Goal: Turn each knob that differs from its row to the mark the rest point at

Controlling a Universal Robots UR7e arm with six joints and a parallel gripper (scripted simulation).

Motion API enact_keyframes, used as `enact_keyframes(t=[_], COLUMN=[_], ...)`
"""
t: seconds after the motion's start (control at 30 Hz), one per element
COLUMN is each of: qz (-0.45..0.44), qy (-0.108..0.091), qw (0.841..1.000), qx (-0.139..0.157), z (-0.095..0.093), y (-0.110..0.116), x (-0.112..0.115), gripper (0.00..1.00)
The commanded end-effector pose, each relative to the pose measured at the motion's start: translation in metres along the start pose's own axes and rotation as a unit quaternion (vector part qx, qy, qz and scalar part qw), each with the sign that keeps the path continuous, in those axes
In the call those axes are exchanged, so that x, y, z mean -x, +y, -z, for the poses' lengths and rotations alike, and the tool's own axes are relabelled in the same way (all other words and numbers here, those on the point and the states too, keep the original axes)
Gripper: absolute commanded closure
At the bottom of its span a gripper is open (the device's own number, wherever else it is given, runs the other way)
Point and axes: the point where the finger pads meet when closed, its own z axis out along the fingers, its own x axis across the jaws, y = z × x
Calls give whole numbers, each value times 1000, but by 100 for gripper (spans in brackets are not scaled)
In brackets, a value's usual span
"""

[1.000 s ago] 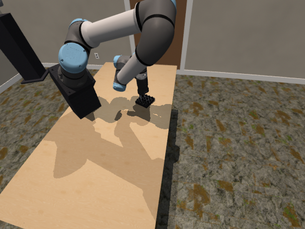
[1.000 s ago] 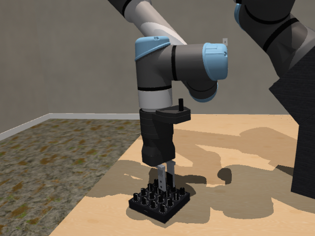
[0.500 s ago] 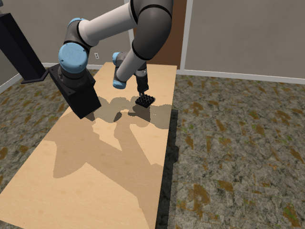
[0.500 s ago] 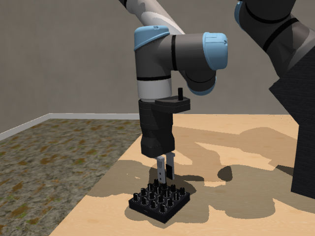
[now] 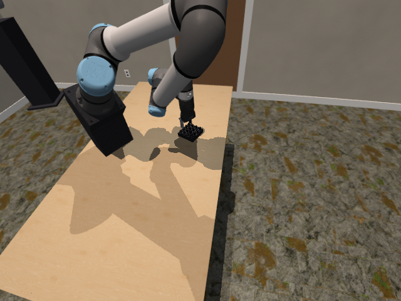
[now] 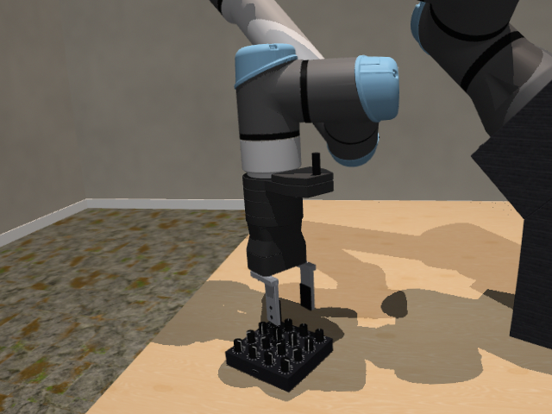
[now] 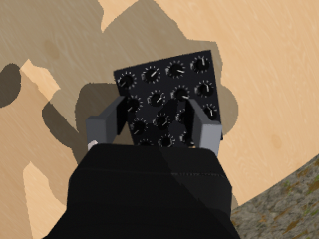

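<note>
You have a long, pale wooden table [image 5: 136, 207] here, and it holds everything else. The big grey and white robot arm with blue caps [image 5: 145, 32] stands on its dark block at one side of the table and bends far over, so that its wrist points straight down. That way the black two-finger gripper [image 6: 290, 296] can come at a knob from right above it. The small black square knob box [image 6: 307, 363] stands flat on the table near the edge, right under the gripper, with sixteen little black knobs [image 7: 156, 99] in four rows on its top. Look at the fingers [image 6: 272, 303]: they are spread as wide as they go and they hold nothing. In the side view their tips hang just above the knob tops at the far part of the box, and one finger looks lower than the other. In the wrist view the two fingers stand on either side of a few knobs near the middle of the box. I think the open gripper means it is free to go to another knob. The white lines on the knobs are small, but in the wrist view you can see that they point in different directions.
</note>
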Motion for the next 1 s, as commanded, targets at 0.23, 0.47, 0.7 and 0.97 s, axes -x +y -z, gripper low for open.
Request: enact_keyframes(t=[0.23,0.47,0.7,0.97], qz=[0,0,0,0], qy=[1,1,1,1], qw=[1000,1000,1000,1000], qx=[0,0,0,0], z=[18,39,67,89], y=[0,0,0,0], x=[0,0,0,0], gripper=[0,0,0,0])
